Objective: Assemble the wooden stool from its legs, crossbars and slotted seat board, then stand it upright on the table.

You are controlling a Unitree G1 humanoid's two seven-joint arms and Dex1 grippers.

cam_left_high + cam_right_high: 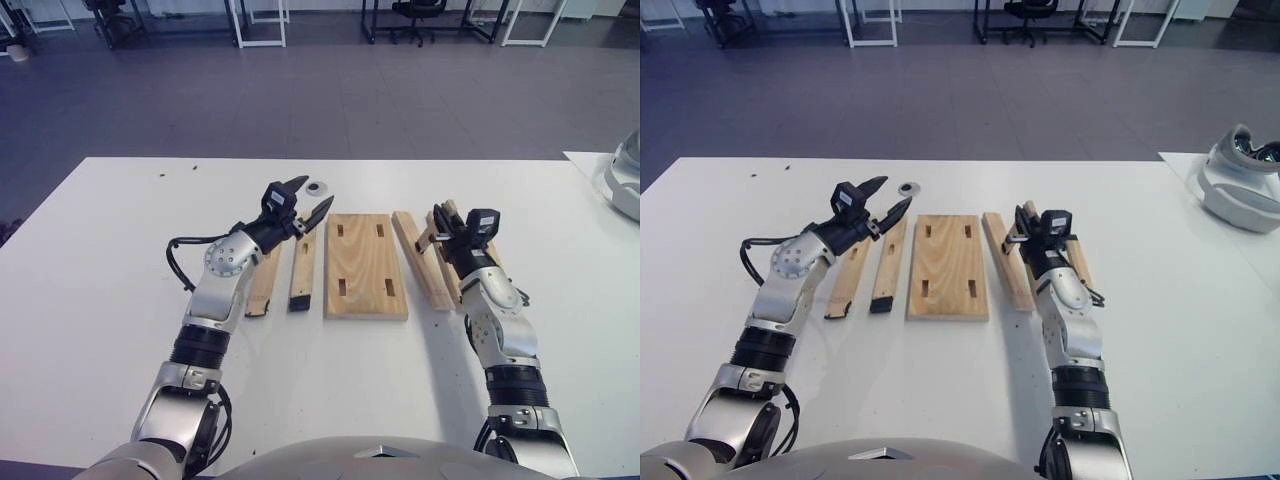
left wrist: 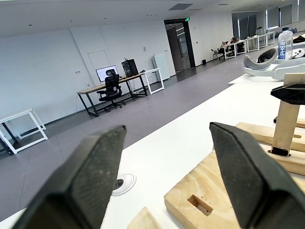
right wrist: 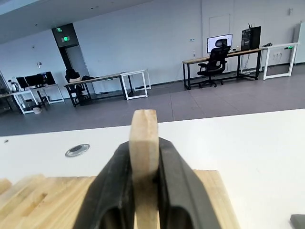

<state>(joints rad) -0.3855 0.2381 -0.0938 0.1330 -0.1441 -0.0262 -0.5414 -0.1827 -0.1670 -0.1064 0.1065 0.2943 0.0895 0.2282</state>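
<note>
The slotted seat board [image 1: 365, 265] lies flat in the middle of the table. Two wooden legs [image 1: 265, 282] [image 1: 303, 262] lie side by side to its left. My left gripper [image 1: 314, 193] hovers open over the far ends of those legs, nothing between its fingers [image 2: 81, 186]. To the right of the board lie more long wooden pieces [image 1: 418, 262]. Over them my right gripper [image 1: 438, 232] is shut on a short wooden crossbar [image 3: 144, 138], held edge-on between the black fingers [image 3: 114, 191]. The same crossbar [image 2: 285, 125] stands nearly upright in the left wrist view.
A round grommet [image 1: 319, 187] sits in the tabletop just beyond the left gripper. A white headset [image 1: 625, 180] rests on a neighbouring table at the far right. The white table [image 1: 100, 280] has broad bare areas left, right and in front of the parts.
</note>
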